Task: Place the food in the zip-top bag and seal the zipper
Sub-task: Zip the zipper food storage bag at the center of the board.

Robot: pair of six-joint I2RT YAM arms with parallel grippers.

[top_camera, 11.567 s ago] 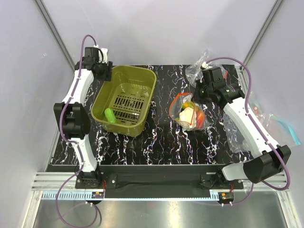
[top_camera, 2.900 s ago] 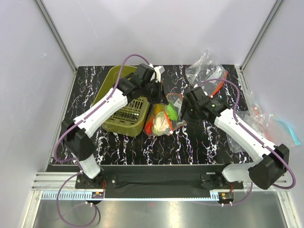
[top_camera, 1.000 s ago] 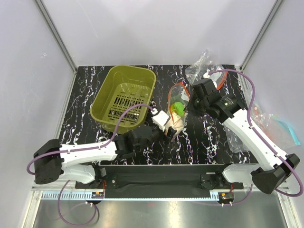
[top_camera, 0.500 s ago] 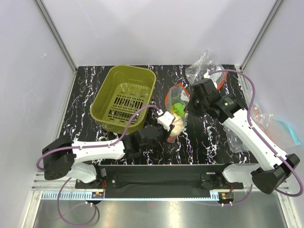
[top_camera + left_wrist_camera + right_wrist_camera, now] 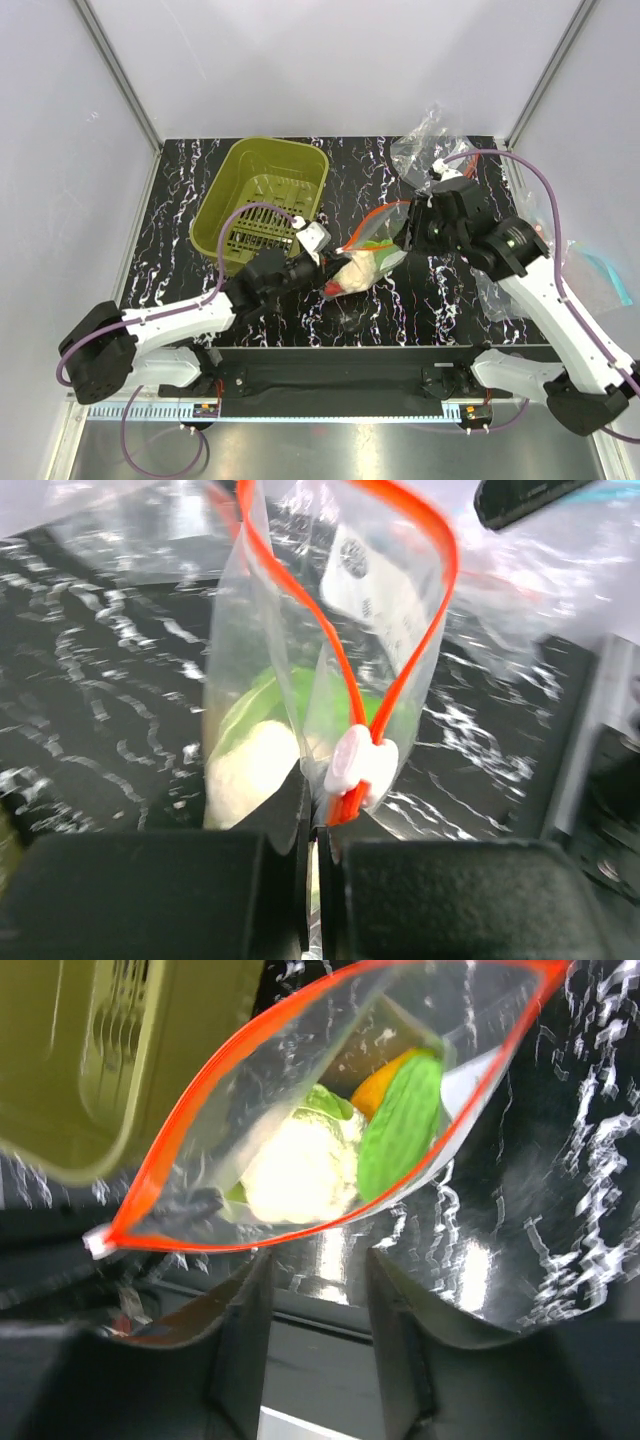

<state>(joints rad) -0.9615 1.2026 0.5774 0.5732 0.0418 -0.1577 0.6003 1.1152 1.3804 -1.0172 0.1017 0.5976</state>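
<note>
The zip-top bag (image 5: 368,258) lies at mid-table, its mouth gaping. Its red zipper (image 5: 375,218) forms an open loop (image 5: 345,670) (image 5: 300,1235). Inside lies the food: a white cauliflower (image 5: 298,1168) (image 5: 250,772), a green leafy piece (image 5: 402,1125) (image 5: 285,695) and an orange piece (image 5: 390,1082). My left gripper (image 5: 322,252) (image 5: 312,820) is shut on the bag's corner just below the white slider (image 5: 360,765). My right gripper (image 5: 410,228) (image 5: 317,1256) stands open just beneath the zipper's other end, with nothing between its fingers.
The olive-green basket (image 5: 265,200) (image 5: 110,1050) stands left of the bag, behind my left arm. Crumpled clear bags lie at the back right (image 5: 425,145) and along the right edge (image 5: 585,270).
My left gripper has closed on the bag's corner by the slider and drawn it to the left. My right gripper has opened and let go of the rim.
</note>
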